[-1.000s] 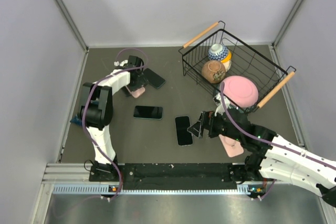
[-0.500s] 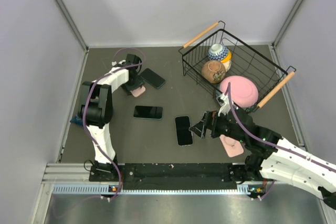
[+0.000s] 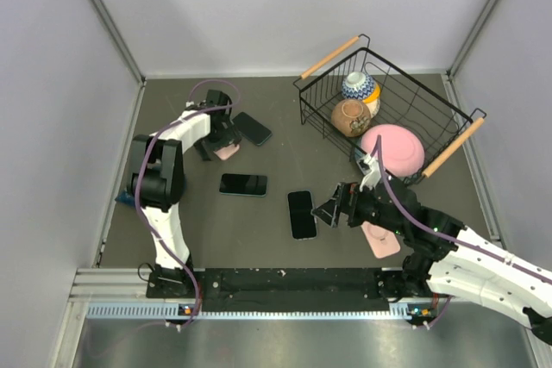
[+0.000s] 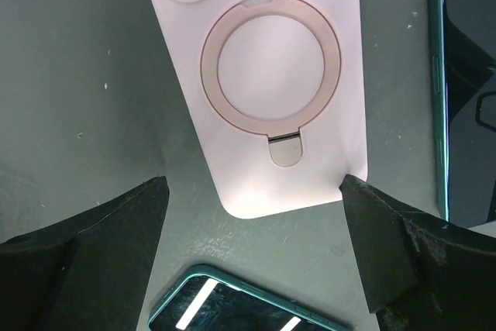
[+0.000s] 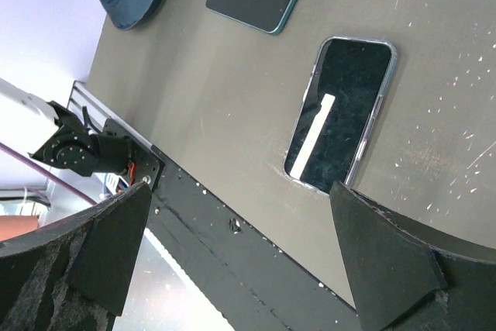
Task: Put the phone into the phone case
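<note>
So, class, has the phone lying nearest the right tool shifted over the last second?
No. The phone keeps the same place and angle against the fixed wire basket.

From the left wrist, the pink case (image 4: 279, 114) runs off the top edge, its camera hole sliced through. A teal-edged phone (image 4: 469, 91) is cut by the right edge, and a second phone (image 4: 232, 308) shows only a corner at the bottom. Over to the top view: the left claw (image 3: 221, 146) covers most of that case. A blue object (image 3: 123, 199) peeks from behind the left arm (image 3: 164, 178), too hidden to name. The other pink case (image 3: 384, 243) lies partly under the right arm (image 3: 466, 256), which runs out at the corner.
</note>
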{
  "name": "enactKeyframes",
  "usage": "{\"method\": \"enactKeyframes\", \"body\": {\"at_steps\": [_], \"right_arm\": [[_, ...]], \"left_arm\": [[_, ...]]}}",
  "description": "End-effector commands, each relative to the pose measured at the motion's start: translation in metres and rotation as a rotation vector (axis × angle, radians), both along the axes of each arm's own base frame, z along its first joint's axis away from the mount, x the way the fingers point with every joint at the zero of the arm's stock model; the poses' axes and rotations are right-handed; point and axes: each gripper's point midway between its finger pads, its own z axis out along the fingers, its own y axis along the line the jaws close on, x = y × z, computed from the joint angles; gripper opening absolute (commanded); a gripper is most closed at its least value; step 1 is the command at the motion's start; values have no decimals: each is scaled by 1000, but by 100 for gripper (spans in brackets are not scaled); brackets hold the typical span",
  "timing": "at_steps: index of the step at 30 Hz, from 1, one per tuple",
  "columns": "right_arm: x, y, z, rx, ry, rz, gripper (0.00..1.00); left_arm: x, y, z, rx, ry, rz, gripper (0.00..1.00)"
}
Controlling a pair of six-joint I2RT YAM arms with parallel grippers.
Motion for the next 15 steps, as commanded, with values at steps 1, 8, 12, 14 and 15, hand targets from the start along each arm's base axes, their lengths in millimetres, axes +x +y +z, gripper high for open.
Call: {"method": "enactKeyframes", "body": {"at_steps": [1, 8, 12, 14, 15], "right_arm": [[-3, 3, 16, 50, -23, 11, 99], [-4, 3, 15, 47, -24, 20, 99], [-4, 3, 14, 41, -30, 24, 99], [-3, 3, 15, 41, -35, 24, 99], [-3, 3, 15, 39, -39, 23, 99]], "left_arm": [[-5, -8, 1, -10, 58, -35, 99], [4, -12, 6, -29, 32, -26, 99], [11, -12, 2, -21, 31, -27, 99], [13, -17, -1, -30, 36, -42, 99], [14, -16, -2, -25, 38, -41, 99]]}}
